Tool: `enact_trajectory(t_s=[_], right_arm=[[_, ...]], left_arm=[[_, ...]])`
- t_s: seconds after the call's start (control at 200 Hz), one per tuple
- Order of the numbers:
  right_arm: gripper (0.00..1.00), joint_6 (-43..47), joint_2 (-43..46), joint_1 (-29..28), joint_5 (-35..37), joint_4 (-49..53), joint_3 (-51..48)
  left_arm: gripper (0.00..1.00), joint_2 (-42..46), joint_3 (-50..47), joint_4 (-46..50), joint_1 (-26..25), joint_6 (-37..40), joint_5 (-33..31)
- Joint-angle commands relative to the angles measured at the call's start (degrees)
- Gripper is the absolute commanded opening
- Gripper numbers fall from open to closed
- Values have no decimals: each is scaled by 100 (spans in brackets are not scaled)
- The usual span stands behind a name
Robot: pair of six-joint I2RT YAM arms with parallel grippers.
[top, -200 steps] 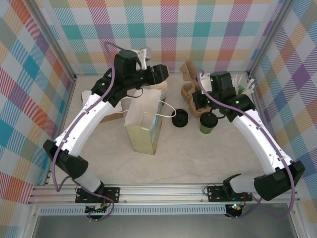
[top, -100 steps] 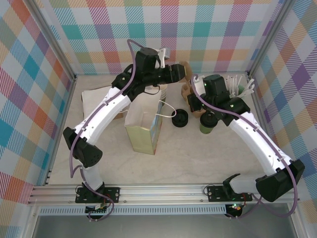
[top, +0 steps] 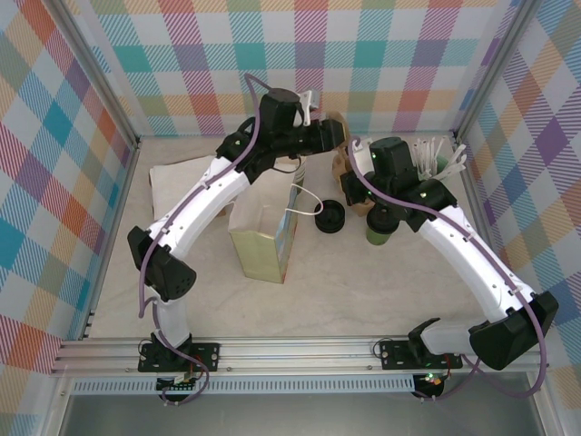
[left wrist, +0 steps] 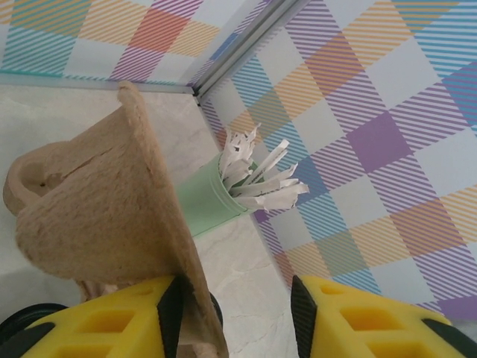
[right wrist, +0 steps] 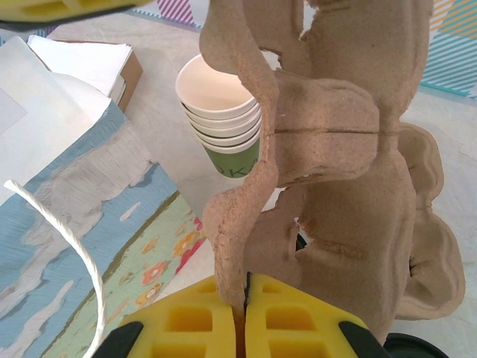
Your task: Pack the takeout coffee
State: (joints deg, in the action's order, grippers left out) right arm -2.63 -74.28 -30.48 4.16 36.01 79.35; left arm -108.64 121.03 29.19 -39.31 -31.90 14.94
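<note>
Swung left jaws, agape, to 1 o'clock astride pulp carrier (left wrist: pixel 97 216), pinched tight in right jaws; likely freeing one for the cup (top: pixel 377 234).

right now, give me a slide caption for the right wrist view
Right claw pinches the cardboard cup tray; stacked cups and paper bag to its left.

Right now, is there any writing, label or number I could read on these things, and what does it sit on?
"OK": dark green letters on the green wall of the lowest cup in the stack of cups, cut off by the cardboard tray, so probably part of a longer word.
Paper bag: printed waves and flowers, no words to be seen.
Cardboard tray and mint-green pot: no print to be seen.
From the top view, nothing is large enough to read.
</note>
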Motion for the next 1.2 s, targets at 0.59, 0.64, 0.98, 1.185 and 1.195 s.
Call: enact_trajectory(t_s=[0.59, 0.64, 0.98, 1.185, 1.195], right_arm=[[17, -30, 71, -70, -61, 20, 17], [21, 11, 105, -72, -91, 65, 16], [66, 1251, 590, -3, -466, 871, 203], [88, 2503, 980, 16, -538, 1089, 328], [88, 2561, 991, 11, -541, 1092, 342]], left_arm=[[3, -52, 204, 256, -77, 211, -272], [1, -28, 202, 286, -77, 252, -280], [0, 302, 185, 737, -46, 700, -184], [0, 530, 171, 1220, 20, 927, 248], [0, 542, 161, 1249, 26, 934, 258]])
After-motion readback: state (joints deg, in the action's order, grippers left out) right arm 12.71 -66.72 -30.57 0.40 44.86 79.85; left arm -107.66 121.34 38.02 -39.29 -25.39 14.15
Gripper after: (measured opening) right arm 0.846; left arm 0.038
